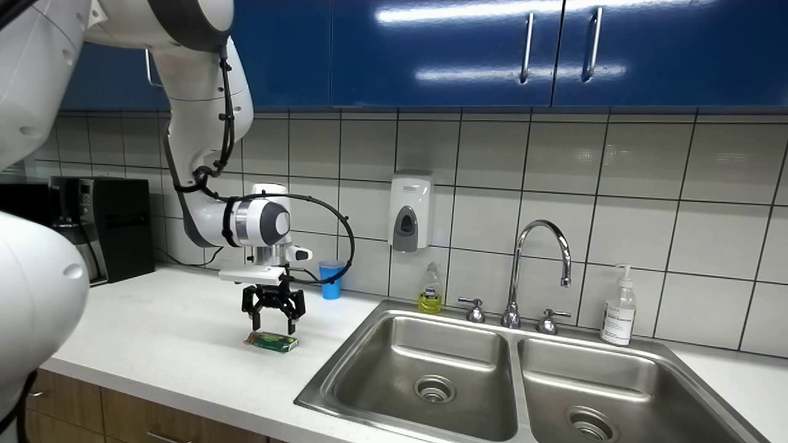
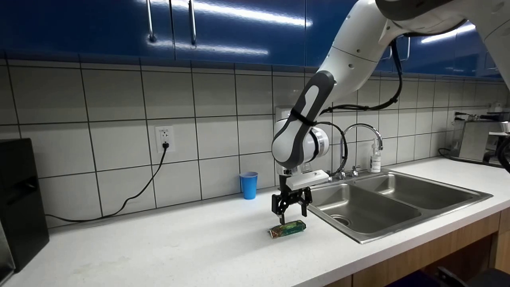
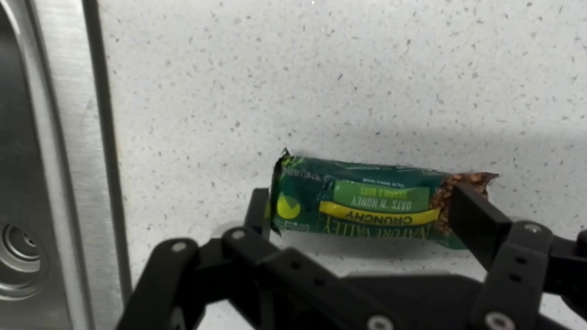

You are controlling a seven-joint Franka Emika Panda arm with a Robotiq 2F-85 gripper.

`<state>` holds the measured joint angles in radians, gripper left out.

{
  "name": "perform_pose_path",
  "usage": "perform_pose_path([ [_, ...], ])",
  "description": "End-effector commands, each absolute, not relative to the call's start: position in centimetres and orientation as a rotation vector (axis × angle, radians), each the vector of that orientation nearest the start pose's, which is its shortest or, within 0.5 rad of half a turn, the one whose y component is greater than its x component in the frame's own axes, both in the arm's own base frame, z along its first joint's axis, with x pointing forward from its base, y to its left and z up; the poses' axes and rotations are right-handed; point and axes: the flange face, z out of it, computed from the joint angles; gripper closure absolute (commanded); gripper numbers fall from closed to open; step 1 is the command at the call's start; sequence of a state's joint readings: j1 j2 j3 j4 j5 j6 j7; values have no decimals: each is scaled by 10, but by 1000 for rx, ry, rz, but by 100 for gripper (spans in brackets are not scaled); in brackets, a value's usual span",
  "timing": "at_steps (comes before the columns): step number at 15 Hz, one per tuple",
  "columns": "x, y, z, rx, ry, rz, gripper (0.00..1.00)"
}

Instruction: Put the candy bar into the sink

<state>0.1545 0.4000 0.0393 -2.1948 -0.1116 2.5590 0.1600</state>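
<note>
Spread wide, empty, the hand [image 1: 274,327] hangs over the bar [image 1: 273,342], sink [image 1: 468,369] at its three o'clock in an exterior view.

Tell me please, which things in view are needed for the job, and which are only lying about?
Needed for the job:
green-wrapped bar
steel sink
jaws, standing open

Only standing about:
blue cup
bottle with yellow liquid
pump bottle
black appliance
</note>
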Motion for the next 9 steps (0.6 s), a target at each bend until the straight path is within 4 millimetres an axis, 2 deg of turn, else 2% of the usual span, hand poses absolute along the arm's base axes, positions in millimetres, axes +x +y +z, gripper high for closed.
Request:
perform_pose_path([
  [1,543,109,197,-3185,-200,43,0],
  [6,543,109,197,-3185,-198,43,0],
  [9,541,110,199,-3178,-296,46,0],
])
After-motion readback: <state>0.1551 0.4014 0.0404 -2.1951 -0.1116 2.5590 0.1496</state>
